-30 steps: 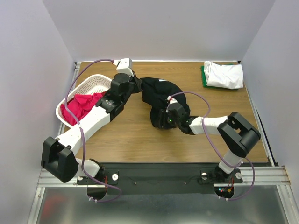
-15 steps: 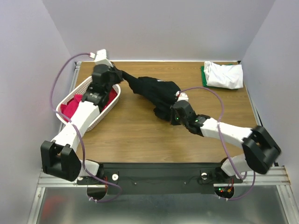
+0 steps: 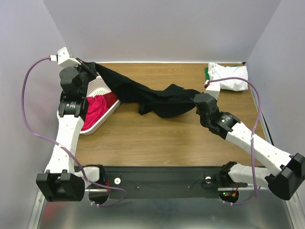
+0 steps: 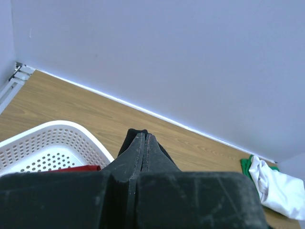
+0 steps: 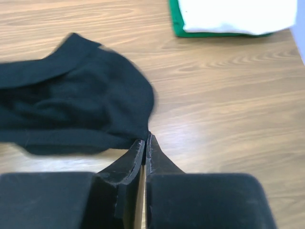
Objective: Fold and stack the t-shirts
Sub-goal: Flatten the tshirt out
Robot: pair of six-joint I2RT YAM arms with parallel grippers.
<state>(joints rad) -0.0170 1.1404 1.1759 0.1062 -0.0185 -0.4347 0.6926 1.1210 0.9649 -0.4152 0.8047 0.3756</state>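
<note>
- Stretched into a long band: large black fabric t-shirt (image 3: pixel 152 98), long axis from far left (over the white oval plastic lattice basket (image 3: pixel 101 87)) slanting down to the right-centre of the brown wooden table (image 3: pixel 143 138).
- Clenched on its raised left end: left gripper (image 4: pixel 144 136), fingers fully together.
- Pinched on its right edge, low near the table: right gripper (image 5: pixel 145 139), fingers also together.

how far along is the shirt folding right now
Done: a white t-shirt lies folded on a green t-shirt at the far right corner. In hand: the black t-shirt, unfolded, stretched between the left gripper and right gripper, both shut on it. Left: folding it, plus the red t-shirts in the basket.
</note>
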